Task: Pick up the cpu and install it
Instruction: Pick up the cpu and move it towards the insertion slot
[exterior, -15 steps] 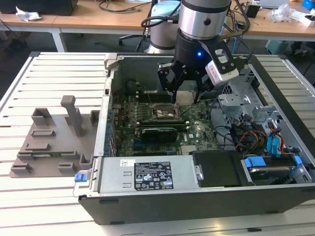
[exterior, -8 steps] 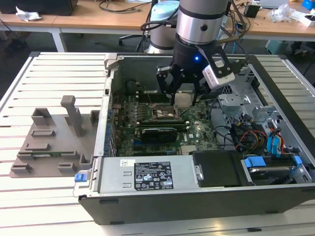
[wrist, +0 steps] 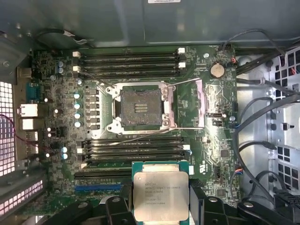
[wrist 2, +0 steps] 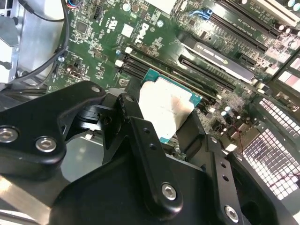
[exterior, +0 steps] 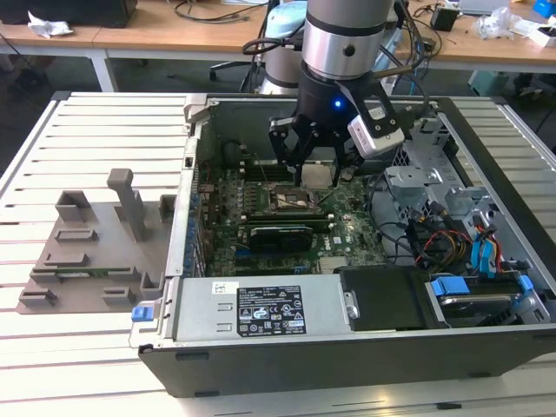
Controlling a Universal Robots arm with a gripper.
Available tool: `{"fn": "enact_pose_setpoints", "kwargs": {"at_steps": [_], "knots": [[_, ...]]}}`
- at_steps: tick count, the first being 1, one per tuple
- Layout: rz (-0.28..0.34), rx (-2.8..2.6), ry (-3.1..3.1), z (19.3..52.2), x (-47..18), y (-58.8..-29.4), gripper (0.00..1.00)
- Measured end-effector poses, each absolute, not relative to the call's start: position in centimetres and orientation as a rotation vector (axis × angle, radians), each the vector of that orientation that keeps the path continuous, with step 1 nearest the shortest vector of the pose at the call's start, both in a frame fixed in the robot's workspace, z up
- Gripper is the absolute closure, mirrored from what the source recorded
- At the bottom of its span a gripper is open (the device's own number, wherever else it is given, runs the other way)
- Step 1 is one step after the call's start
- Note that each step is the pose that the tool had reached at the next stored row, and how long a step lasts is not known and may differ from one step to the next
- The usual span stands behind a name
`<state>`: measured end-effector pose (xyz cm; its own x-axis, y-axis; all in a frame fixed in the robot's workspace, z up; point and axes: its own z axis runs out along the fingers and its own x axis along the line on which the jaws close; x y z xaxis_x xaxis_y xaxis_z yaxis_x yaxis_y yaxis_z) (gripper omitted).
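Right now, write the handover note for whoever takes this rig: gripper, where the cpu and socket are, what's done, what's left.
Gripper: shut on the cpu, fingers clamping two opposite edges.
Cpu: held above the motherboard, metal top facing the first wrist camera, off to one side of the socket, not over it.
Socket: empty, contacts exposed.
Done: cpu picked up.
Left: cpu not yet seated in the socket.

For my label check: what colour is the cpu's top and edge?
The cpu has a pale silver top and a teal-green edge; the first wrist view shows it best.
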<state>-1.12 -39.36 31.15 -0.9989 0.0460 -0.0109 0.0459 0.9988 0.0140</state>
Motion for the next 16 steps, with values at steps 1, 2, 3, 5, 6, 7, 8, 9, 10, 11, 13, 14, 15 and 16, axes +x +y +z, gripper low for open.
{"fn": "enact_pose_setpoints", "kwargs": {"at_steps": [1, 2, 3, 5, 6, 7, 8, 9, 10, 11, 13, 14, 15, 16], "knots": [[0.022, 0.072, 3.130, 31.0, -1.1, -39.3, 0.45], [0.022, 0.072, 3.129, 30.9, -1.2, -39.2, 0.45], [0.022, 0.072, 3.129, 30.8, -1.2, -39.1, 0.45], [0.022, 0.072, 3.129, 30.6, -1.1, -38.8, 0.45], [0.022, 0.072, 3.130, 30.5, -1.2, -38.6, 0.45], [0.021, 0.072, 3.130, 30.5, -1.2, -38.4, 0.45], [0.020, 0.072, 3.129, 30.4, -1.2, -38.1, 0.45], [0.019, 0.072, 3.129, 30.3, -1.2, -37.9, 0.45], [0.017, 0.072, 3.129, 30.2, -1.2, -37.7, 0.45], [0.015, 0.072, 3.129, 30.1, -1.3, -37.4, 0.45], [0.009, 0.072, 3.129, 30.0, -1.3, -37.1, 0.45], [0.002, 0.072, 3.129, 30.0, -1.3, -36.8, 0.45], [-0.005, 0.072, 3.129, 29.9, -1.3, -36.7, 0.45], [-0.021, 0.072, 3.129, 29.9, -1.3, -36.4, 0.45]]}}
